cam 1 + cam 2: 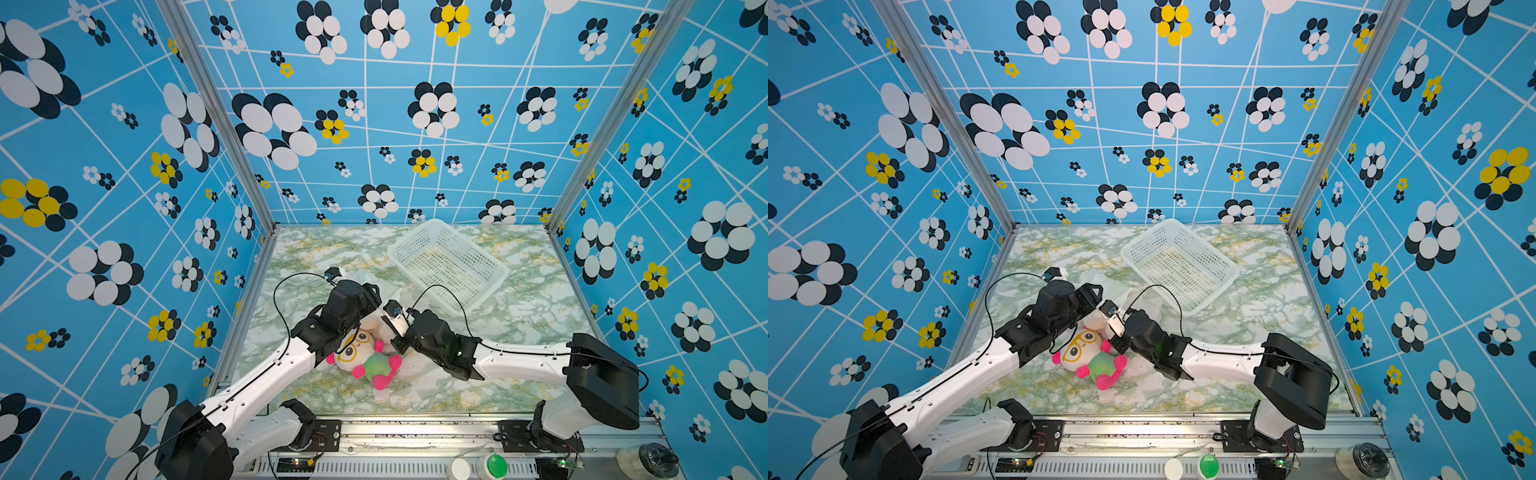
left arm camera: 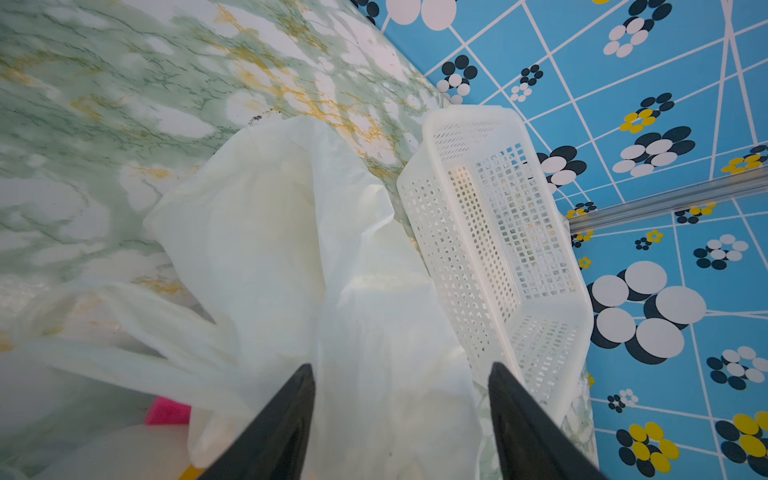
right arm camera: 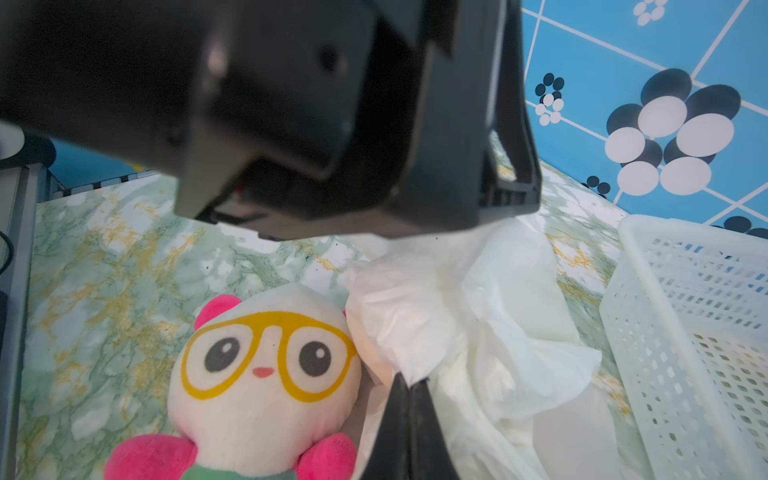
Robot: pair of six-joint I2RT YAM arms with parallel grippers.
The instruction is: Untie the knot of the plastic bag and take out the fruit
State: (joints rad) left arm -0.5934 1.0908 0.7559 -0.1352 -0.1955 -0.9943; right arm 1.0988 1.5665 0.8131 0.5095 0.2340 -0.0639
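in both top views the thin translucent white plastic bag (image 1: 363, 275) lies crumpled on the green marbled bench (image 1: 532, 307). it sits between the white perforated plastic basket (image 1: 449, 262) and the white, green and pink plush doll (image 1: 361, 353). both arms meet over it and hide most of it.

in the left wrist view my left claw (image 2: 401, 365) stands fairly wide, its jaws astride a fold of film with nothing pinched, and the basket is just beside.

in the right wrist view my right claw (image 3: 411, 378) is clamped on a gathered bunch of the bag, next to the doll's head. i cannot tell whether that bunch is the knot. i see no fruit plainly, only a rounded lump under the film.

i judge i'm working the tie loose. i'd hold the right pinch firm as an anchor, close the left low on one strand near it, and pull apart slowly. thin film can tear or slip, and a hard pull could drag the doll.
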